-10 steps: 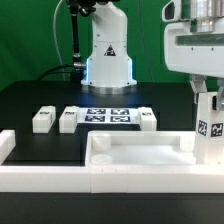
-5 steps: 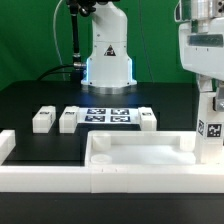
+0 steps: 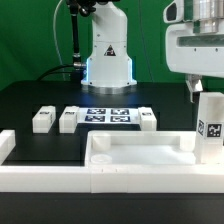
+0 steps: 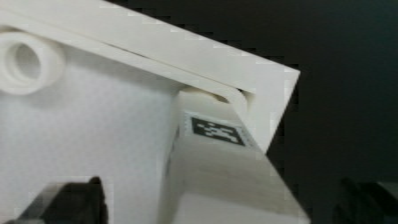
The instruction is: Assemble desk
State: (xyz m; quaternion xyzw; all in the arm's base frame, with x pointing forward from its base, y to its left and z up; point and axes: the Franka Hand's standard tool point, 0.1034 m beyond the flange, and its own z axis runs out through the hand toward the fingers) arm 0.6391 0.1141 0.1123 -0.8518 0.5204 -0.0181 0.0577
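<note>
on the black bench (image 3: pixel 30 100) we see the tabletop panel (image 3: pixel 140 140) lying flat in front, and over its corner on the exterior view's right the claw (image 3: pixel 208 88) hangs spread wide, gripping nothing, straight above the leg (image 3: pixel 210 125) standing upright there, long axis vertical.

The pincer (image 3: pixel 206 90) has spread, apparently letting go of the leg (image 3: pixel 210 125).

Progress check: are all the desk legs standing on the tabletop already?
No. Three loose legs lie on the table beside the marker board; only one upright leg stands at the tabletop's corner.
</note>
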